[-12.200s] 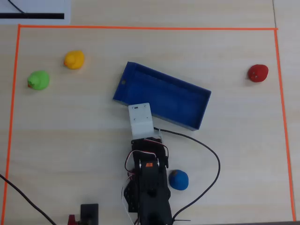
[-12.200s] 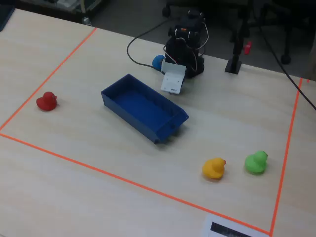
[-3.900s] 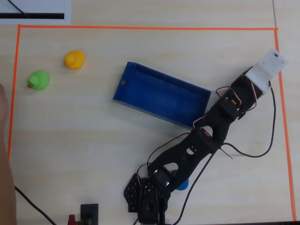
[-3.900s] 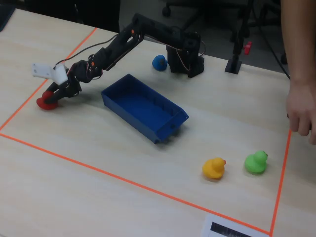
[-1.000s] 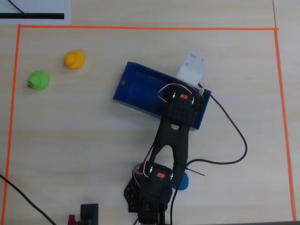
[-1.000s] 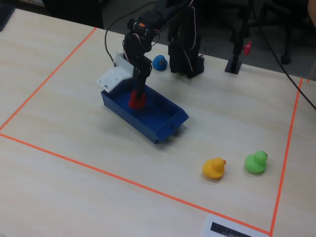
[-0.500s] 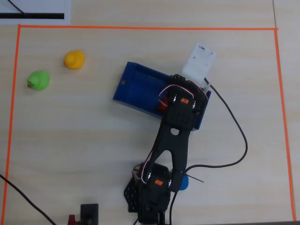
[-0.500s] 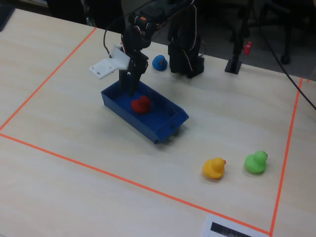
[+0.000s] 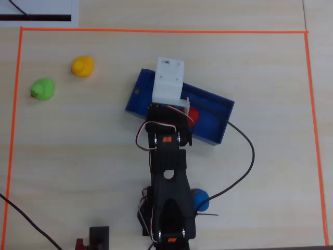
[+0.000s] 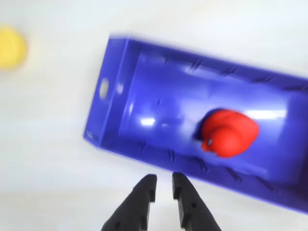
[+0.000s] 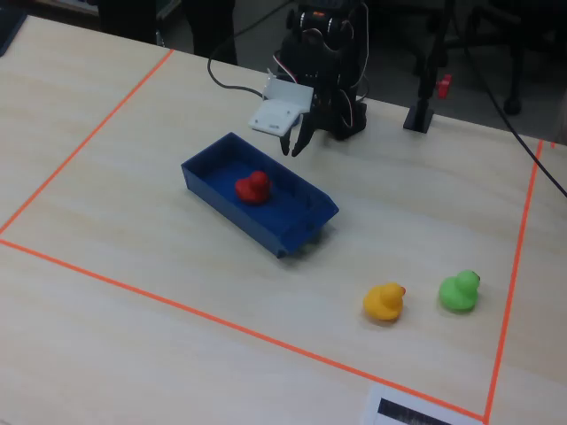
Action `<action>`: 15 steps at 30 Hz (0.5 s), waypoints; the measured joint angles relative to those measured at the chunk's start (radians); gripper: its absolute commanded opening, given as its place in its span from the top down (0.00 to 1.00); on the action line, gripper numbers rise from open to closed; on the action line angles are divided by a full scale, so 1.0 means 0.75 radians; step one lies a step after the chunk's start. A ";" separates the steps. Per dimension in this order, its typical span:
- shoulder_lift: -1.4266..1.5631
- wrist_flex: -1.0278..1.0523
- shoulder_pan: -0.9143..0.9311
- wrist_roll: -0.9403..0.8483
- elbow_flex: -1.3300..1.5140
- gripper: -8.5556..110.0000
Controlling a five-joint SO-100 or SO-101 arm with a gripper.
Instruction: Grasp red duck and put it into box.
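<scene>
The red duck (image 9: 193,115) (image 10: 228,133) (image 11: 252,187) lies loose on the floor of the blue box (image 9: 136,96) (image 10: 103,96) (image 11: 292,232), toward its right half in the wrist view. My gripper (image 10: 162,180) (image 11: 293,149) hangs above the box, apart from the duck. Its jaws stand a narrow gap apart with nothing between them. In the overhead view the white wrist camera housing (image 9: 168,79) covers the jaws and part of the box.
A yellow duck (image 9: 82,66) (image 11: 384,302) and a green duck (image 9: 42,89) (image 11: 460,291) sit together away from the box. A blue duck (image 9: 199,199) rests beside the arm's base. Orange tape (image 9: 156,31) frames the work area. A black cable (image 9: 244,172) loops beside the arm.
The gripper has drawn back out of the box toward the arm's base and swung left in the overhead view. The red duck stays lying in the box, free of the jaws.
</scene>
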 measured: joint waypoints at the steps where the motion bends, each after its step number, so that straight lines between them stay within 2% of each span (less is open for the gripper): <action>1: 0.061 -0.016 -0.004 -0.027 0.086 0.93; 9: 0.511 -0.151 -0.070 -0.237 0.740 0.93; 15: 0.810 -0.070 -0.092 -0.278 1.076 0.93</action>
